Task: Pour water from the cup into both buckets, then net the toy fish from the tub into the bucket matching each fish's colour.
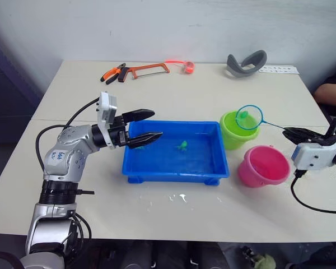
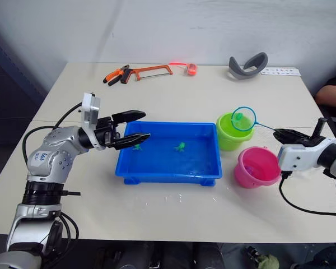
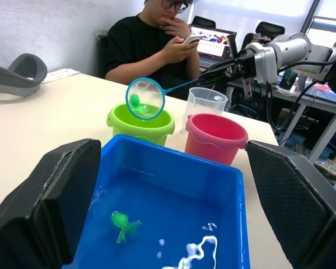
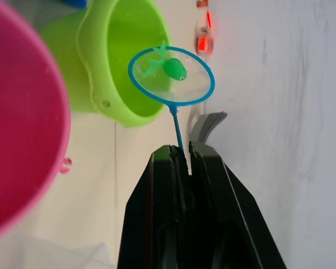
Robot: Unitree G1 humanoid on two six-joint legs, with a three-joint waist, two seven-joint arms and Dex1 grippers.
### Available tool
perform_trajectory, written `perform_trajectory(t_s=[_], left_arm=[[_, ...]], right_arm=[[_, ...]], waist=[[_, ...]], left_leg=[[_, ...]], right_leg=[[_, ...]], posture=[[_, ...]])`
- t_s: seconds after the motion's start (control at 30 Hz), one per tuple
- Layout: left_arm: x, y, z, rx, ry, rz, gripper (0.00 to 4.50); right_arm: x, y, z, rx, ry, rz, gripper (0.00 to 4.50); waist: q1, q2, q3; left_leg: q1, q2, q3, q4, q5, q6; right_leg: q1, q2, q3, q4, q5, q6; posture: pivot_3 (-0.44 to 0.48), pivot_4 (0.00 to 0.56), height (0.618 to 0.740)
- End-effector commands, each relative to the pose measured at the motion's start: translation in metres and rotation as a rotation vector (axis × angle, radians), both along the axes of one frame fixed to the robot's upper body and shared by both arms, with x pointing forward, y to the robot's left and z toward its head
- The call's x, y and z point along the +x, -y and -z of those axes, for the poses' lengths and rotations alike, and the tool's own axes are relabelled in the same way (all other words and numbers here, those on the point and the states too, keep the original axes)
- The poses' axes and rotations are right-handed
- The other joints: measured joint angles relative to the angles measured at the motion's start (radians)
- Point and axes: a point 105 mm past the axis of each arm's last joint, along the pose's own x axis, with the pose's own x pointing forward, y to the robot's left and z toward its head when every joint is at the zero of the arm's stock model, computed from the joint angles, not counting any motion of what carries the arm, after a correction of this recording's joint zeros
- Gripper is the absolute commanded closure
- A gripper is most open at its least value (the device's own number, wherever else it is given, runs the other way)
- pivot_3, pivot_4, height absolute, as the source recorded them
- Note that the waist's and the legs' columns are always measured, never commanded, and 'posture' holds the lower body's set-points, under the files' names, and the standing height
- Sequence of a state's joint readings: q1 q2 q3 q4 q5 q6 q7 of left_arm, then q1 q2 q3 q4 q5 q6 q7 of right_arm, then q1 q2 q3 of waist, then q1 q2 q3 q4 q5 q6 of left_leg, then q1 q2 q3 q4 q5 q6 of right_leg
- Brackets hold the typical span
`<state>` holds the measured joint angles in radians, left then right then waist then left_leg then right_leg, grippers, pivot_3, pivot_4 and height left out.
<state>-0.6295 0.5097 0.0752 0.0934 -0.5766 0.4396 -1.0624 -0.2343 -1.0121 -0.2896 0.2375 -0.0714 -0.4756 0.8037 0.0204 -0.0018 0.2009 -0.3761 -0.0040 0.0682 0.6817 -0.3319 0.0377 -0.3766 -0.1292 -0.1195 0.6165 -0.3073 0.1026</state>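
Two grippers in view. Right gripper [image 4: 182,150] pinches thin handle of net [image 1: 249,117], fingers pressed together on it; hoop hangs over green bucket [image 1: 233,131], one green fish [image 4: 169,67] in mesh. Pink bucket [image 1: 263,166] just right-near of green one, near tub's right end. Left gripper [image 1: 146,125] spread wide, empty, over left end of blue tub [image 1: 173,175]. Green fish [image 1: 182,145] lies in tub. Clear cup [image 3: 204,103] stands behind buckets in left wrist view. Person [image 3: 151,39] seated beyond table.

1. You see the tub [image 1: 157,168] in the table's [image 1: 173,95] middle, two fish [image 2: 180,147] inside.
2. Both buckets [image 1: 231,134] stand right of it.
3. The net [image 1: 249,117] is above the farther bucket.
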Motion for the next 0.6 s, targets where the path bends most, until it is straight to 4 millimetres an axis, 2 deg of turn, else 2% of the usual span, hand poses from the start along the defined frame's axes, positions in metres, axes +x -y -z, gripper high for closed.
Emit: perform_trajectory(t_s=[0.03, 0.2, 0.37, 0.6], left_arm=[[-0.003, 0.003, 0.006, 0.030, 0.035, 0.026, 0.02], [-0.003, 0.009, 0.006, 0.019, 0.031, 0.041, 0.02], [0.000, 0.015, 0.004, 0.005, 0.032, 0.058, 0.02], [0.004, 0.012, 0.008, 0.003, 0.028, 0.049, 0.02]], right_arm=[[-0.008, 0.007, -0.016, -0.646, 0.355, -0.041, 4.50], [-0.011, 0.001, -0.020, -0.757, 0.482, -0.121, 4.50], [-0.004, 0.002, -0.022, -0.857, 0.563, -0.156, 4.50], [0.001, -0.001, -0.038, -0.870, 0.665, -0.157, 4.50]], waist=[[0.000, 0.000, 0.000], [0.000, 0.001, 0.000], [0.000, 0.001, 0.000], [-0.004, 0.001, 0.000]], left_leg=[[0.000, 0.000, 0.000, 0.000, 0.000, 0.000], [0.000, 0.000, 0.000, 0.000, 0.001, -0.001], [0.000, 0.000, 0.000, 0.000, 0.001, -0.001], [0.000, 0.001, 0.000, -0.001, 0.002, -0.003]], right_leg=[[0.000, 0.000, 0.000, 0.000, 0.000, 0.000], [0.000, 0.000, 0.001, 0.000, 0.000, 0.000], [0.000, 0.001, 0.001, 0.000, 0.000, 0.000], [0.000, 0.004, 0.003, 0.000, 0.000, 0.000]], posture=[[0.000, 0.150, 0.740], [0.000, 0.150, 0.740], [0.000, 0.150, 0.740], [0.000, 0.150, 0.740]])
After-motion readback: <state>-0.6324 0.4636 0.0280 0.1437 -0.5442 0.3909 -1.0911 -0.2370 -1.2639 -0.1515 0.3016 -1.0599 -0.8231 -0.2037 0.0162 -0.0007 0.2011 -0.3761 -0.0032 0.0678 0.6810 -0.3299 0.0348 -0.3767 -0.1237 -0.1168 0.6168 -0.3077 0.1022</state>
